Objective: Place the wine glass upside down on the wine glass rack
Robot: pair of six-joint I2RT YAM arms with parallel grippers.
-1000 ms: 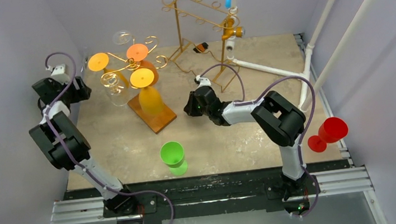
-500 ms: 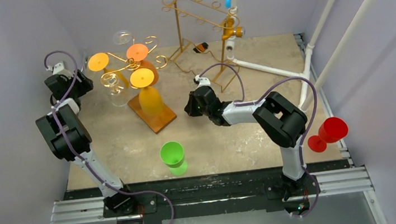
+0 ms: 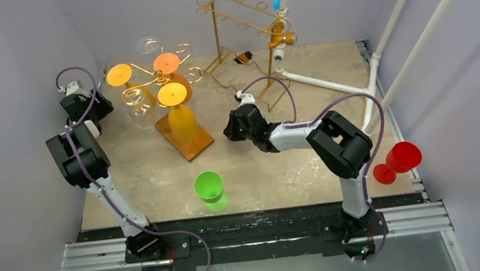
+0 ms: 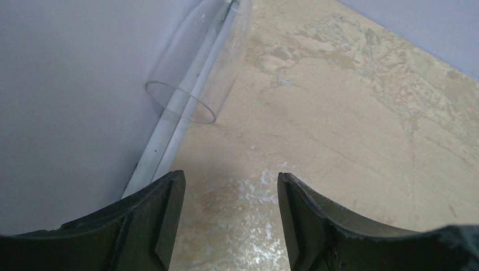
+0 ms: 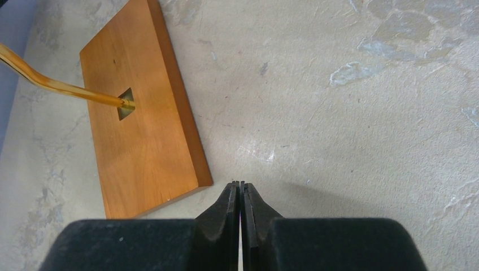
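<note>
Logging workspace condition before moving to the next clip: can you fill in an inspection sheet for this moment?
Surface: beige marbled tabletop, nothing spilled.
Job's things: wine glass rack on wooden base carries inverted orange and yellow glasses; green wine glass upright near front edge; clear glass against left wall.
Clutter: second gold rack at back; red wine glass on table, near right edge.
End effectors: left end effector open, empty; right end effector shut, empty.
Cables: purple cables along both arms.
Surroundings: white pipes, pale walls.
</note>
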